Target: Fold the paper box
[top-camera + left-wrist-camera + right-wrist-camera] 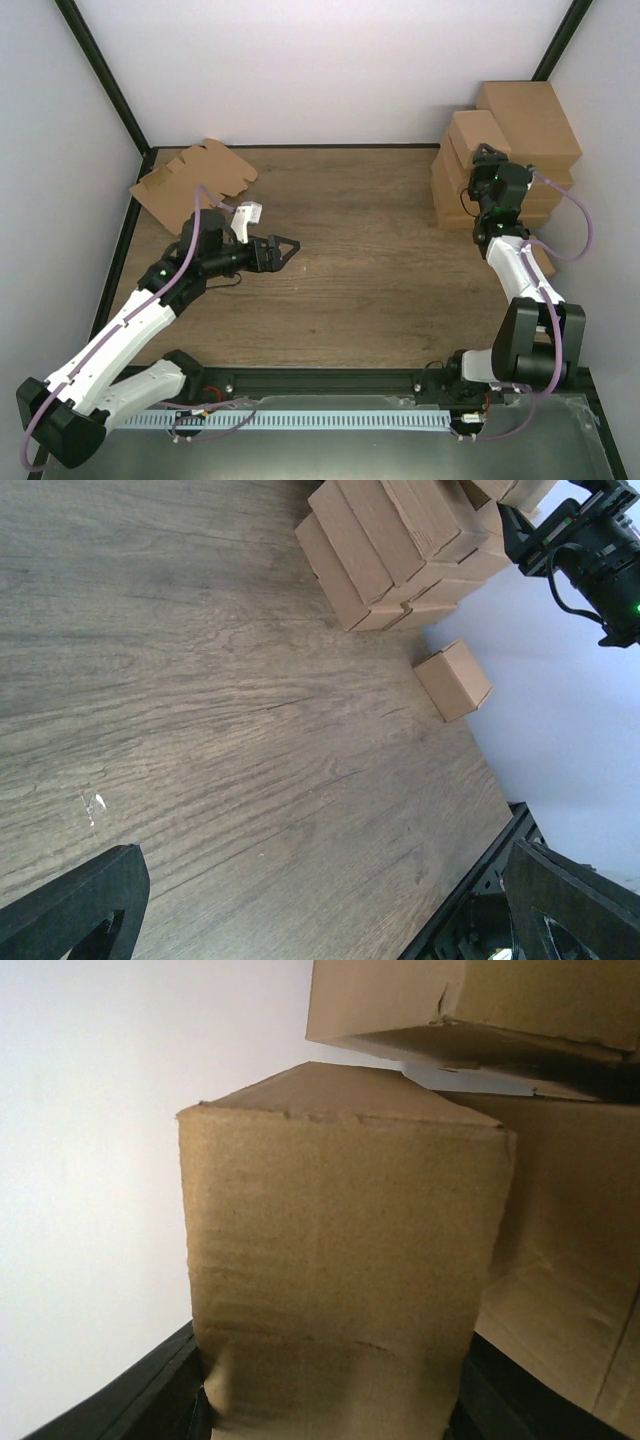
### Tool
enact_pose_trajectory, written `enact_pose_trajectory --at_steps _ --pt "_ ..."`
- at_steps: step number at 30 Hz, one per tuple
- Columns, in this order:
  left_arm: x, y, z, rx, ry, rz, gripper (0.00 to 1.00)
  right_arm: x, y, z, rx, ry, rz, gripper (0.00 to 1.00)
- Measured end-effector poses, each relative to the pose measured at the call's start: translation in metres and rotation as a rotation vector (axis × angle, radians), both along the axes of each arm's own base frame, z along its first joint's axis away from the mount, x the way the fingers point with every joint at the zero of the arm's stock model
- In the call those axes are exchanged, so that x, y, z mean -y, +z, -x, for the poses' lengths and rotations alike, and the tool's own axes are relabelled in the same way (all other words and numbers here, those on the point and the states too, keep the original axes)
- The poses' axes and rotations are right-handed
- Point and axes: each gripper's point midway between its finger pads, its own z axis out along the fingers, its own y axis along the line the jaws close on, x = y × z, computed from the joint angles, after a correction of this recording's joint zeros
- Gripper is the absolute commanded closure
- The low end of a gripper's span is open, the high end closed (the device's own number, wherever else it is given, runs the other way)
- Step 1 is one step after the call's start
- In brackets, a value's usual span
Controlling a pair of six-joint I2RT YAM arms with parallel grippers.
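Observation:
The paper box [340, 1250] is a small brown cardboard box standing upright between the black fingers [150, 1390] of my right gripper [325, 1405], which is shut on its lower part. In the top view the right gripper [487, 155] is up against the cartons at the back right. My left gripper [285, 245] hovers high over the wooden table left of centre, open. Its view shows both fingers [70, 905] far apart, with only bare table between them.
A stack of brown cartons [530, 125] fills the back right corner. One small folded box [453, 680] sits on the table by the right wall. A pile of flat notched cardboard blanks [190, 180] lies at the back left. Black frame rails border the table.

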Motion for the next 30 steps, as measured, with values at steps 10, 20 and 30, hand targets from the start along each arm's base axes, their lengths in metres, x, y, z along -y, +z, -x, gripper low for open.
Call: enact_pose_trajectory --at_steps 10,20,30 --pt "0.003 -0.002 -0.001 -0.008 -0.008 0.009 0.0 0.0 0.004 -0.007 0.033 0.011 0.029 0.61" --pt "0.003 -0.002 -0.001 -0.009 -0.009 0.009 0.0 0.004 -0.006 -0.01 -0.012 -0.009 0.03 0.04" --pt "0.006 -0.006 -0.001 -0.024 -0.021 0.018 0.0 0.016 -0.016 0.001 -0.185 -0.083 -0.011 0.0"
